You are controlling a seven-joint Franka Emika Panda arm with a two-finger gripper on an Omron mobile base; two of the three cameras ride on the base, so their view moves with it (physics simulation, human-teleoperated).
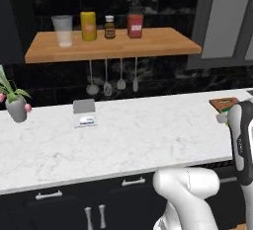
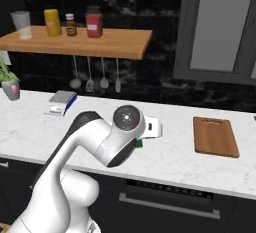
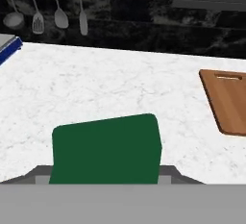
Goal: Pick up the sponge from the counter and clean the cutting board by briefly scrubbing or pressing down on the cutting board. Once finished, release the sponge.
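- We see the sponge (image 3: 106, 148) gripped in the claw (image 3: 106, 182), green side towards the hand camera, above the counter (image 3: 120, 83).
- From the right base camera only a green sliver of it (image 2: 138, 143) peeks out behind the wrist, near the counter's front edge.
- The board (image 2: 215, 136) lies flat to the right, well apart from the sponge, with bare marble between them.
- In the left base view the board (image 1: 224, 103) is cut off by the arm at the right edge.
- A scale (image 1: 84, 113) sits towards the back left of the counter, and a potted plant (image 1: 15, 103) stands at its left end.
- Over the counter a wooden shelf (image 1: 158, 44) carries a cup (image 1: 63, 30), a yellow jar (image 1: 88, 25), a small bottle (image 1: 109, 26) and a red jar (image 1: 135, 22); utensils (image 1: 113, 78) hang beneath it.
- The fingertips show on both sides of the sponge, and we cannot tell whether it touches the counter.
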